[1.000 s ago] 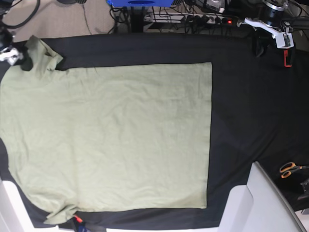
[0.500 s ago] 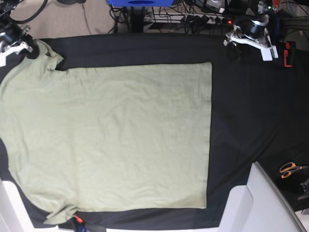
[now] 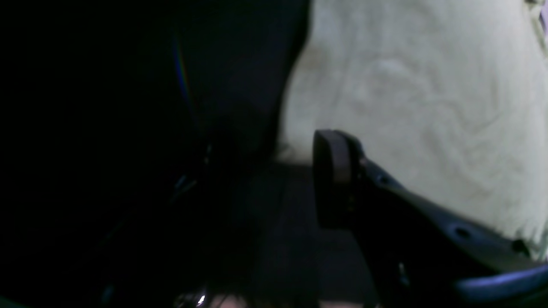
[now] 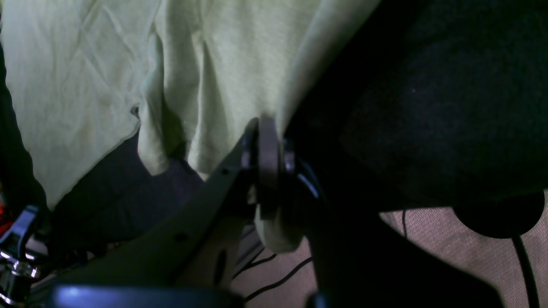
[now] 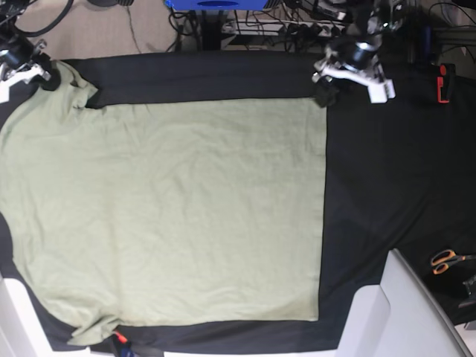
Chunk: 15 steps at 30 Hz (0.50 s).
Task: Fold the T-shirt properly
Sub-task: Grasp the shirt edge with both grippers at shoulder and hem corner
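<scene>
The T-shirt (image 5: 171, 208) lay flat across the black tablecloth (image 5: 387, 171). At its far left sleeve, the right gripper (image 4: 267, 145) was clamped shut on the sleeve's hem. The left gripper (image 5: 324, 95) hovered at the far right hem corner, seemingly part open and holding nothing.

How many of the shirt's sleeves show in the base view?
2. One sleeve lies at the far left corner of the T-shirt, by the right gripper; the other sleeve is bunched at the near left corner, by the tablecloth edge.
</scene>
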{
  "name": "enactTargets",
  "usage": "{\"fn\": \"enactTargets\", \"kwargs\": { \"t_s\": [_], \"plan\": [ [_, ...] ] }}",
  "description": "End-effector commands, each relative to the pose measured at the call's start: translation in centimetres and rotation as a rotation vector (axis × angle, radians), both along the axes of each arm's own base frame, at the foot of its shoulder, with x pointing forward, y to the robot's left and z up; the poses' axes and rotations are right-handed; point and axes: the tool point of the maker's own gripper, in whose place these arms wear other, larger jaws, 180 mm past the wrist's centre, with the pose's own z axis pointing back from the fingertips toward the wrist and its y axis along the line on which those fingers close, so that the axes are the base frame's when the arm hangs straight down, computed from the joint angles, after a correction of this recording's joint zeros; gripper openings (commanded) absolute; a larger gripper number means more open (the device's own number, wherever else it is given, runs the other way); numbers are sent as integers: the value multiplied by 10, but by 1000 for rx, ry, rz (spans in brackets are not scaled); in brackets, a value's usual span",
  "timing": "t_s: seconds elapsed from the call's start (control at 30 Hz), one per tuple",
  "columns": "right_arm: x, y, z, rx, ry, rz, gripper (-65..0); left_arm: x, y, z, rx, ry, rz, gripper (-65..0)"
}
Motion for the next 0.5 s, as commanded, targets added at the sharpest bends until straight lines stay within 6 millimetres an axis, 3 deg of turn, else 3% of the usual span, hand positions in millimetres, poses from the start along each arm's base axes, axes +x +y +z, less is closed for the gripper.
{"fn": "enactTargets", "kwargs": {
  "t_s": [0.0,0.27,0.47],
  "plan": [
    [-6,-4,-1,-18,34,19,-645,-12,-3,-9,-7,53,-6,-351],
    [-6,-4,-1,-18,34,19,-645,3,-34,-11,-53,36,-55,-352],
    [-6,-4,-1,-18,34,19,-645,7,-33,-20,-61,53,-44,-359]
  ]
}}
